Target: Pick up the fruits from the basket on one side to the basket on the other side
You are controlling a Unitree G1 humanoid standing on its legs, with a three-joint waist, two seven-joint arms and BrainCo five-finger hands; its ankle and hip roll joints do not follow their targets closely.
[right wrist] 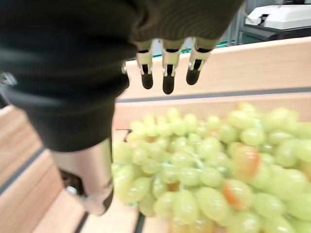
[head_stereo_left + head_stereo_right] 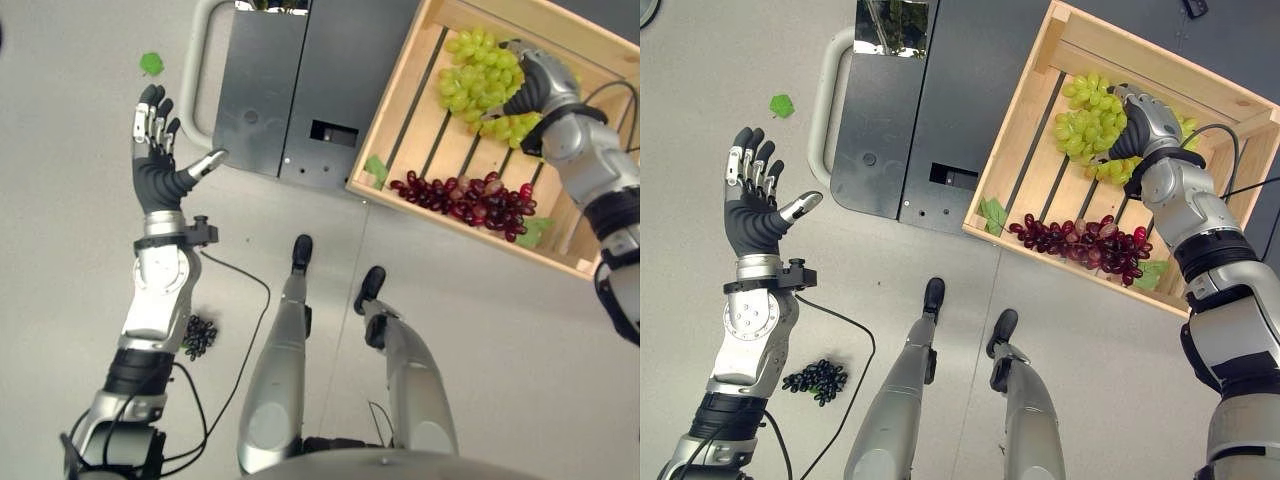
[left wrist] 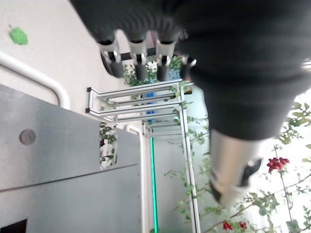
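**Right hand hovers over the green grapes, grasp not yet made**

Here we are at the pick-up stage, by my reading. The right hand point(image 2: 1137, 122) is over the wooden crate point(image 2: 1160, 60) in the upper right of the head views, directly above the green grape bunch point(image 2: 1087, 118). In the right wrist view the fingers point(image 1: 167, 73) hang relaxed and apart above the grapes point(image 1: 204, 170), thumb low beside them, nothing gripped. So the hand is open, and whether it touches the fruit yet I cannot tell.

What the next move calls for, I'd judge: lower into the bunch and close fingers and thumb around it gently. Grapes are soft and loosely attached, so a hard squeeze could crush them or shed loose ones. Then lift clear of the crate wall and carry across.

Into the crate now. Two bunches: the green one toward the far side, and a red grape bunch point(image 2: 1090, 245) stretched along the near edge. One green leaf lies at the crate's near left corner, another at the red bunch's right end.

Over in the left of the frame, the left hand point(image 2: 155, 165) is raised, fingers spread and straight, holding nothing. Below it, lower left, a small dark grape bunch point(image 2: 817, 379) lies on the grey floor point(image 2: 940, 60), and a stray green leaf point(image 2: 151, 64) sits in the upper left. A dark grey metal cart point(image 2: 290, 90) stands top centre. A second basket I cannot make out.
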